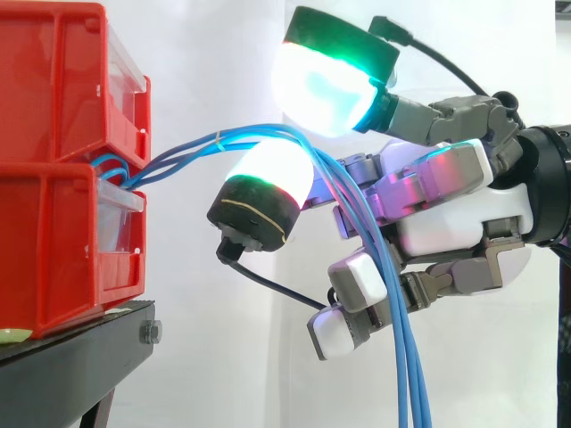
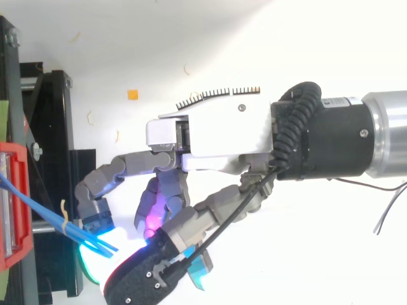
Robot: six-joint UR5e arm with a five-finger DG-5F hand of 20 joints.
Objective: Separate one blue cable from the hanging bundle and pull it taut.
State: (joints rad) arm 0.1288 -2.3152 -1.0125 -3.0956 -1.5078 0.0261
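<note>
We see the hand (image 1: 455,214) curled loosely round the blue cable bundle (image 1: 409,374), apparently unpinched, leading from red bins (image 1: 62,178).

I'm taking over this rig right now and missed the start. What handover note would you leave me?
The hand: in among the blue cables; whether it grips any cannot be told.
Blue cables: run from the red bins on the black stand, arch across the hand, hang slack below it.
Done: hand is at the bundle.
Left: single out one cable, pull it taut.
</note>
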